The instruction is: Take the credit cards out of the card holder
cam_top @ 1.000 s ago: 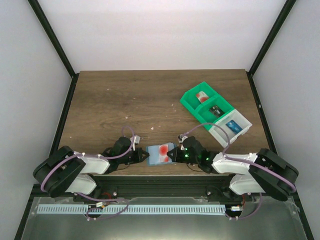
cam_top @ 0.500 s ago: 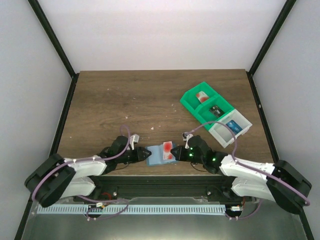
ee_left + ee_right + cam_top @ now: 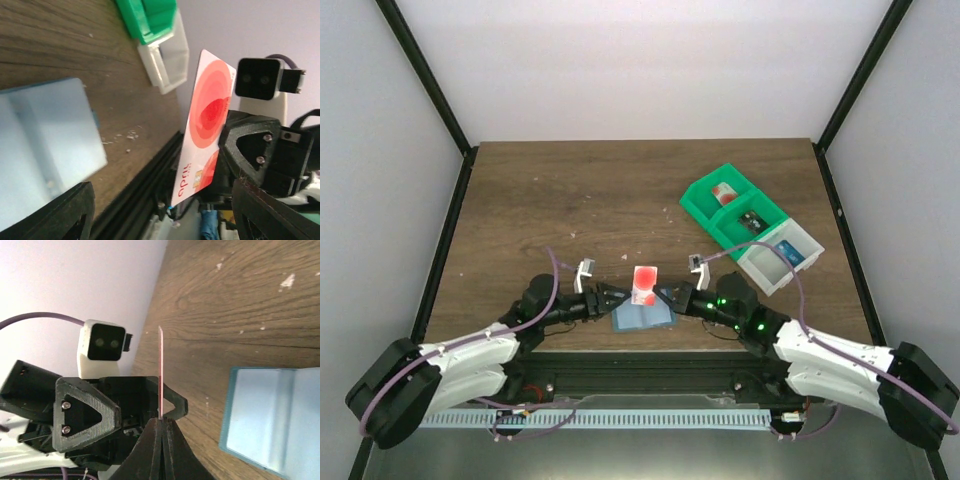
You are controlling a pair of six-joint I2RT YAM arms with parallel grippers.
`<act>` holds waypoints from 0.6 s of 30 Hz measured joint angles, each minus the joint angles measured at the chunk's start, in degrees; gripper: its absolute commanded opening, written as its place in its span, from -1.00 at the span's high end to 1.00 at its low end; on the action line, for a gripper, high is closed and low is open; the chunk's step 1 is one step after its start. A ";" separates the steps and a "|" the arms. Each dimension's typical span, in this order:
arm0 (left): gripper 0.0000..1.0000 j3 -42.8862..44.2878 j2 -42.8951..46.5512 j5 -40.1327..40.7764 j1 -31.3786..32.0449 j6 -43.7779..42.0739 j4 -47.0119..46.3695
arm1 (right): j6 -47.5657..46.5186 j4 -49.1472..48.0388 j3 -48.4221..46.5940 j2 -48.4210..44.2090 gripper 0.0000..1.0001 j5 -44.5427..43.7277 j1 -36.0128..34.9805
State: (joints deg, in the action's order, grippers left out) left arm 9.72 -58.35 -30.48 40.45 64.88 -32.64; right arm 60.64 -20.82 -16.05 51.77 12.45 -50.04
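My right gripper [image 3: 665, 298] is shut on a pinkish-red and white credit card [image 3: 645, 283] and holds it upright by its lower end. The right wrist view shows that credit card [image 3: 160, 370] edge-on above the closed right gripper [image 3: 161, 432]. The light-blue card holder [image 3: 642, 316] lies open on the table just below, apart from the card. My left gripper [image 3: 605, 298] stands open facing the credit card [image 3: 207, 125] and is starting to close on it. The card holder [image 3: 45, 150] lies at the left in the left wrist view, and in the right wrist view the card holder [image 3: 272, 415] sits at the lower right.
A green-and-white row of bins [image 3: 750, 225] with small items inside stands at the back right of the wooden table [image 3: 550, 200]. The black front rail [image 3: 640, 365] runs just in front of the holder. Crumbs dot the wood.
The left gripper has opened and let go of the holder. The right gripper has drawn the card up out of it. Both arms have risen higher over the table.
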 measured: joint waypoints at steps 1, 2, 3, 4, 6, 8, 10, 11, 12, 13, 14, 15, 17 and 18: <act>-0.46 -0.59 -0.04 -0.92 0.00 1.07 -2.05 | 0.50 -1.33 0.17 0.15 0.99 0.68 0.00; -0.42 -1.05 -0.07 -1.64 0.00 1.99 -3.65 | 0.85 -2.38 0.26 0.37 0.99 1.27 0.00; -0.36 -1.38 -0.09 -2.16 0.00 2.69 -5.01 | 1.09 -3.28 0.28 0.66 0.99 1.75 0.00; -0.31 -1.70 -0.09 -2.80 0.00 3.32 -6.47 | 1.46 -4.37 0.35 1.03 0.99 2.38 0.00; -0.26 -2.03 -0.09 -3.65 0.04 4.37 -8.59 | 2.21 -6.49 0.48 2.01 0.99 3.50 0.00; -0.25 -2.03 -0.31 -4.42 0.04 5.01 -10.47 | 2.95 -8.83 1.05 2.95 0.99 4.48 0.00; -0.10 -2.05 -0.57 -4.83 0.07 5.49 -12.02 | 3.58 -10.40 1.57 4.04 0.99 5.20 0.00; 0.02 -2.05 -0.74 -5.05 0.07 5.57 -12.52 | 3.85 -11.13 1.70 4.74 0.99 5.66 0.00; 0.15 -2.05 -0.94 -5.27 0.09 5.75 -12.87 | 4.04 -11.80 1.81 5.31 0.99 6.03 0.00; 0.34 -2.08 -1.18 -5.62 0.09 5.68 -13.22 | 4.39 -12.37 1.90 5.84 0.99 6.38 0.00; 0.49 -2.12 -1.46 -5.90 0.11 5.49 -13.68 | 4.66 -12.90 1.92 6.32 0.99 6.71 0.00; 0.62 -2.23 -1.77 -6.08 0.13 5.38 -14.19 | 4.76 -13.31 1.92 6.64 0.99 6.93 0.00; 0.96 -2.49 -2.25 -6.29 0.15 5.88 -14.75 | 4.83 -14.19 1.92 7.10 0.99 7.39 0.00; 1.00 -2.69 -2.49 -6.43 0.15 5.66 -14.99 | 4.83 -14.62 1.92 7.23 0.99 7.61 0.00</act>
State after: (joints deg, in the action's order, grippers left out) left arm 7.03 -60.84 -36.91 40.60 70.54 -47.64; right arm 65.47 -35.44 -14.13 59.00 20.05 -50.04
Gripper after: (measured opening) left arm 0.151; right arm 0.009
